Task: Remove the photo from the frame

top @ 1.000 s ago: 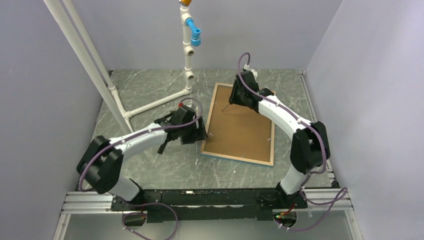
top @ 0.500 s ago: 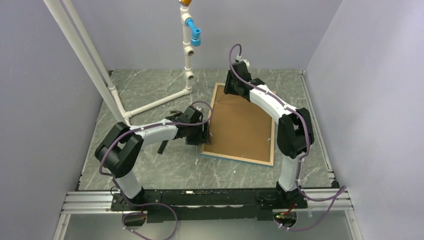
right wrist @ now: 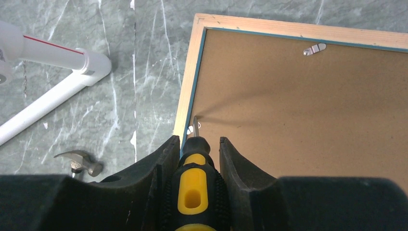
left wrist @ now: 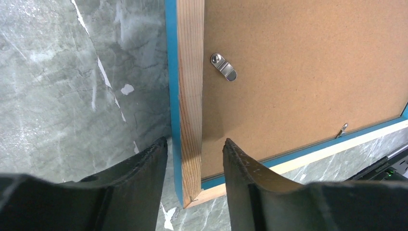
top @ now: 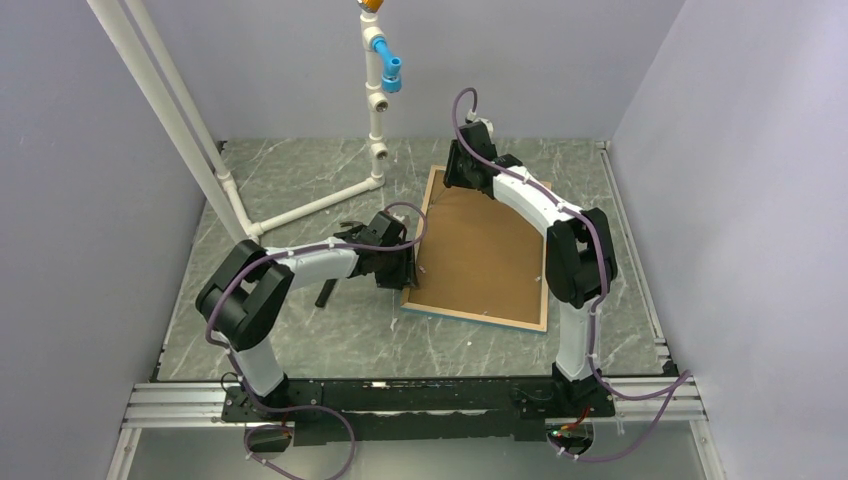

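Looking at the bench [top: 300,180]: the frame [top: 476,317] lies face down, right of centre, with its brown backing board [top: 480,250] up and a pale wood rim around it with a turquoise edge. Can't see the photo from any angle, only the back of the frame shows.

Left tool [left wrist: 195,144] sits low at the frame's near-left corner. Its fingers [left wrist: 144,168] are spread and straddle the left rim, one outside on the bench, one over the board. There's a gap on both sides and nothing is gripped.

Right tool [right wrist: 197,140] is at the far-left corner, pinching a yellow-and-black screwdriver [right wrist: 194,192]. The shaft tip is down at a small metal clip [right wrist: 195,127] just inside the left rim.

More clips on the board:
- one turn-button [left wrist: 223,66] just inside the left rim, ahead of the left tool
- one [left wrist: 342,129] by the near rim
- one [right wrist: 314,48] by the far rim

In the way:
- the right arm reaches over the right side of the board
- the white pipe stand [top: 375,110] has a foot ending just left of the far-left corner
- a small hammer head [right wrist: 77,161] lies on the bench left of the frame, near the left arm
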